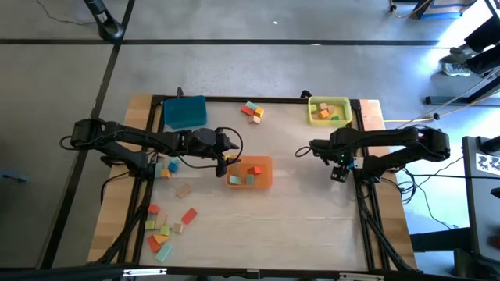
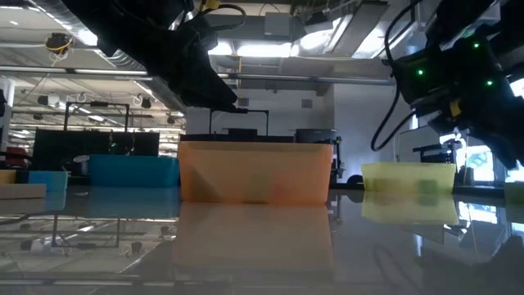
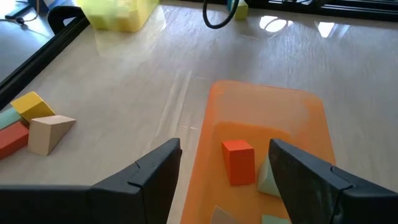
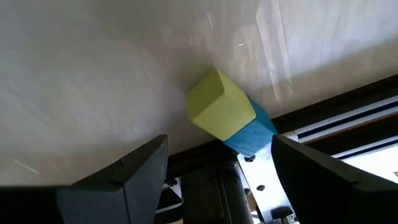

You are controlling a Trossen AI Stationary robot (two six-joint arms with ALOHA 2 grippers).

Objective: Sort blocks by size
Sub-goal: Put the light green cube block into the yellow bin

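We see the table [image 1: 297, 226] carrying an orange tray [image 1: 262, 178], where the left gripper [image 1: 224, 165] hangs over its far-left corner, fingers apart and empty, a red block [image 3: 239, 160] lying between them below. Our right gripper [image 1: 339, 173] hovers spread near the table's right rail; only its wrist view reveals a yellow-green block [image 4: 221, 104] touching a blue block [image 4: 254, 134]. We read no writing.

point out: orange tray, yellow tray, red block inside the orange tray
orange tray [image 1: 266, 181]: high view, on its right rim.
yellow tray [image 1: 313, 106]: high view, on its left rim.
red block [image 3: 239, 162]: left wrist view, on its front face, between the open left claw's fingers.
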